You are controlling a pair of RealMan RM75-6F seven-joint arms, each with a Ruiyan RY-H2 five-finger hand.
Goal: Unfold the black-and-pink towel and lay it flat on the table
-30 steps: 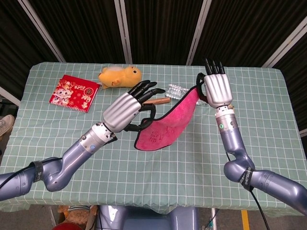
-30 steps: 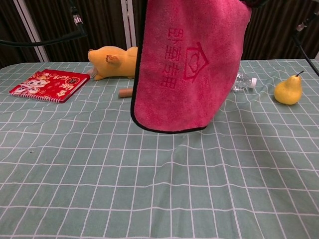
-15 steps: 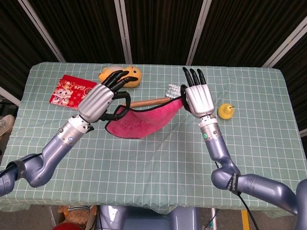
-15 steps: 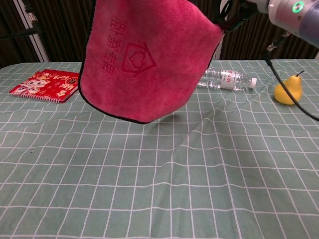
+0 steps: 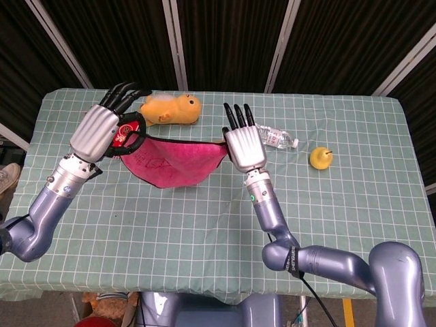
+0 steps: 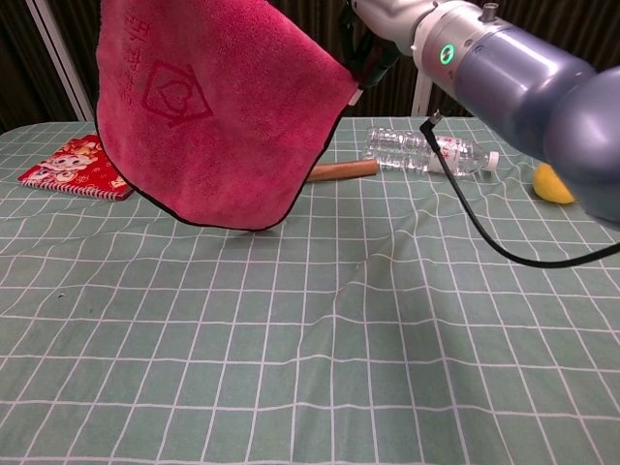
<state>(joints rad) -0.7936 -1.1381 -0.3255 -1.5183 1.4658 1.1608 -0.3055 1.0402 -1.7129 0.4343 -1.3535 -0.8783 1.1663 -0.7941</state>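
Towel [image 5: 176, 161] soft, limp, sags between left hand [image 5: 101, 131] and right hand [image 5: 244, 148]; fingers pinch top corners, best hold.

My left hand [image 5: 101, 131] and right hand [image 5: 244, 146] have ribbed silver-grey backs and glossy black fingers [image 5: 236, 116]. My forearms [image 5: 271, 216] are smooth metallic blue-grey, widening into rounded joints. A small green light [image 6: 447, 53] glows near my right wrist. A thin black cable [image 6: 489, 245] loops off the right arm, and a black band [image 5: 290, 258] with white lettering rings its elbow.
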